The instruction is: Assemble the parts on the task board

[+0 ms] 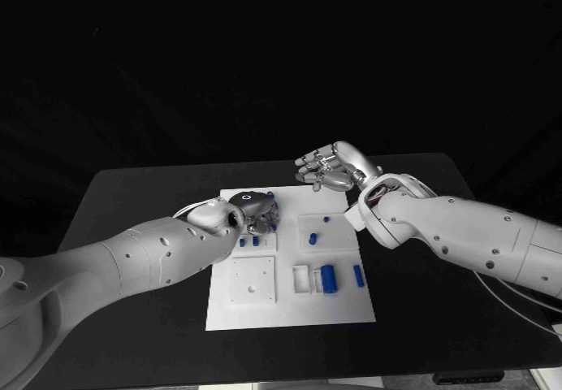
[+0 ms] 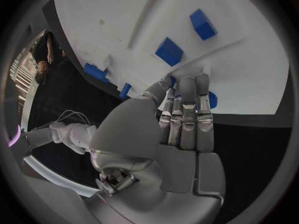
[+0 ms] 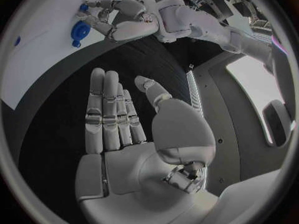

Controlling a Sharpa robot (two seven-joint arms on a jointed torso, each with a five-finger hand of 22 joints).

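Note:
The white task board [image 1: 293, 313] lies in the middle of the black table. My left hand [image 1: 252, 213] is down over its far left part. In the left wrist view its straight fingers [image 2: 187, 109] and thumb close round a blue part [image 2: 212, 100] against the board [image 2: 249, 74]; most of that part is hidden. The right wrist view shows the left hand [image 3: 121, 22] by a round blue part [image 3: 79, 31]. My right hand [image 1: 334, 168] hangs raised past the board's far edge, part open, fingers [image 3: 109, 114] together and slightly curled, nothing in it.
More blue parts stand on the board: one mid-board [image 1: 313, 239], two near the right side [image 1: 331, 278] [image 1: 358, 276], a small pair by my left hand [image 1: 248, 241]. A square white recessed plate [image 1: 252, 280] sits at the board's near left. Black table [image 1: 129, 203] surrounds it.

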